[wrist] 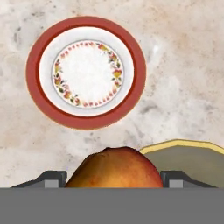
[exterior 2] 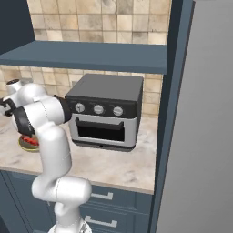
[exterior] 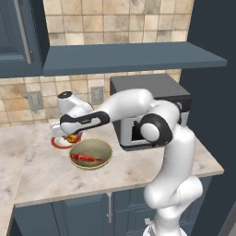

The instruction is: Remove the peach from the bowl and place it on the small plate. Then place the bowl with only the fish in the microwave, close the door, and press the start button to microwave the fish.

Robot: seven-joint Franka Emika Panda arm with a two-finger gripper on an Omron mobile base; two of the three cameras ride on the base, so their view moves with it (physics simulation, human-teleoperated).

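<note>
The pincer (wrist: 114, 179) grips the smooth, round orange-red peach (wrist: 116, 168) above the mottled stone bench (wrist: 183, 65), just short of the small plate (wrist: 86, 72), a flat white disc with a glossy red-brown rim. The slender red fish (exterior: 86, 158) lies in the shallow olive bowl (exterior: 91, 154) beside it.

An orange-red peach (wrist: 114, 168) is held up between the gripper (wrist: 114, 179) tips above the counter, over the gap between a small white plate (wrist: 85, 72) with a red-brown rim and an olive-tan bowl (exterior: 91, 154) holding a slender red fish (exterior: 86, 158).
</note>
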